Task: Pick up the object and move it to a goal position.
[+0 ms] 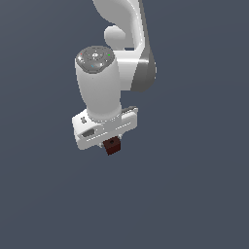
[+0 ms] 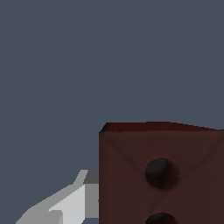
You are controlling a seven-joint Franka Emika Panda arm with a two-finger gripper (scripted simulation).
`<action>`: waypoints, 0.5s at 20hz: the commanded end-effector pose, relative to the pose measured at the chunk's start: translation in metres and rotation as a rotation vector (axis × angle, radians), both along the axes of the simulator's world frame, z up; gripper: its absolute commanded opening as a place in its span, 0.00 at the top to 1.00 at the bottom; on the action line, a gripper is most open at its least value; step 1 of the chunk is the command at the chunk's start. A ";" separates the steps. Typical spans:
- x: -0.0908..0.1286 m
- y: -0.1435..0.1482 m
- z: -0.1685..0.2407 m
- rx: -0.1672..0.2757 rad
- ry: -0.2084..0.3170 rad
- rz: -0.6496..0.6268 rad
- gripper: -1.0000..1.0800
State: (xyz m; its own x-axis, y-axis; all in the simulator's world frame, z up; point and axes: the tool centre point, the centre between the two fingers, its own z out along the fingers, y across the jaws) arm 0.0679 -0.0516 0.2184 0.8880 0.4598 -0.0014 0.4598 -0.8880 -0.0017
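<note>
The object, a small dark red-brown block (image 1: 113,147), sits just under my white gripper (image 1: 110,141) in the exterior view, which looks down on the arm. In the wrist view the block (image 2: 162,144) fills the lower right, very close, with two dark holes on the face turned to the camera. One light grey finger (image 2: 72,203) lies against the block's side. The other finger is out of view behind the block. The gripper looks shut on the block. No goal marker shows.
A plain dark grey-blue surface (image 1: 194,194) fills both views. The white arm links (image 1: 99,82) rise above the gripper and cover the upper middle of the exterior view.
</note>
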 end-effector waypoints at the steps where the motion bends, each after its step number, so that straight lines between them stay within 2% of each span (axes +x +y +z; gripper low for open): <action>1: 0.001 -0.018 0.026 0.000 -0.001 0.001 1.00; 10: 0.007 -0.076 0.106 0.001 -0.002 0.001 1.00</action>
State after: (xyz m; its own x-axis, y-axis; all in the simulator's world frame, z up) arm 0.0738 -0.1188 0.3109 0.8879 0.4600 -0.0005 0.4600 -0.8879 -0.0021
